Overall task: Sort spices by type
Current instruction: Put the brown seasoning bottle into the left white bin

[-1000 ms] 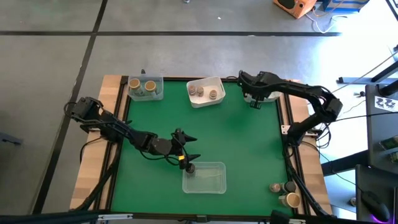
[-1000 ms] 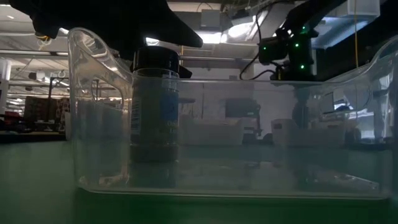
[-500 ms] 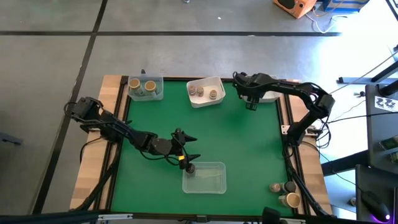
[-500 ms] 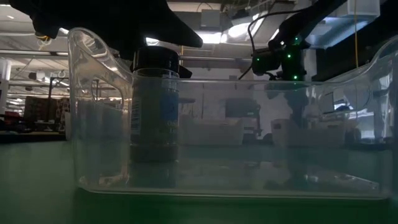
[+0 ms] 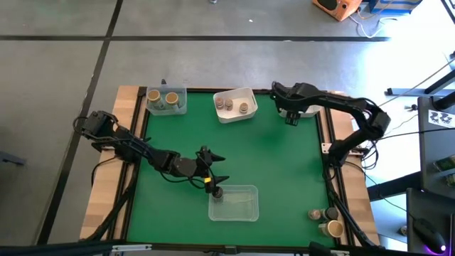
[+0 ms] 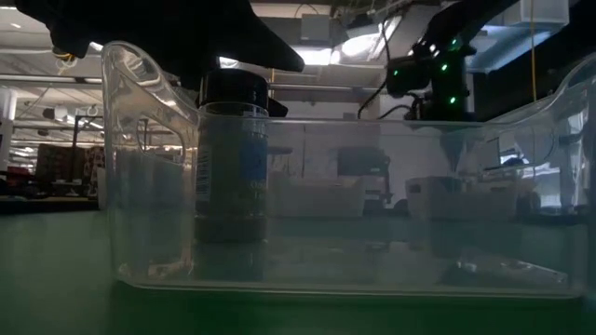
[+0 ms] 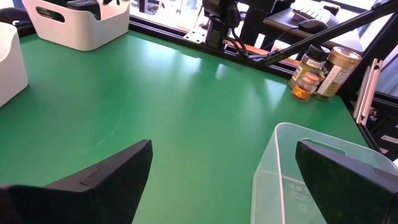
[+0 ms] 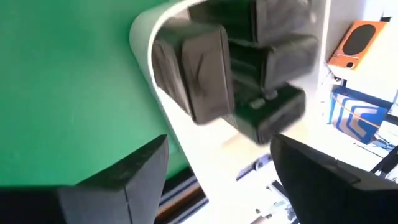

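Note:
A black-lidded spice jar [image 6: 233, 158] stands upright on its base in the left far corner of a clear plastic tray [image 5: 238, 206], and its lid shows in the high view [image 5: 217, 191]. My left gripper [image 5: 220, 171] hangs open just above it [image 7: 224, 149]; the jar itself is hidden in the left wrist view, where only the tray's rim [image 7: 311, 140] shows. Whether a finger touches the lid, I cannot tell. My right gripper [image 5: 290, 117] is open [image 8: 219, 143] at the far right corner, over the edge of a white tray [image 8: 155, 81].
Two tan-topped jars sit in a clear tray [image 5: 166, 99] at the far left. Grey-pink-topped jars sit in a white tray [image 5: 234, 105] at the far middle. Three jars [image 5: 323, 220] stand on the green mat at the near right corner. Open green mat [image 5: 277, 163] lies between.
My right gripper swung a little toward the table's left and dipped, then went back up toward the far right corner. The jar and the clear tray have stayed put.

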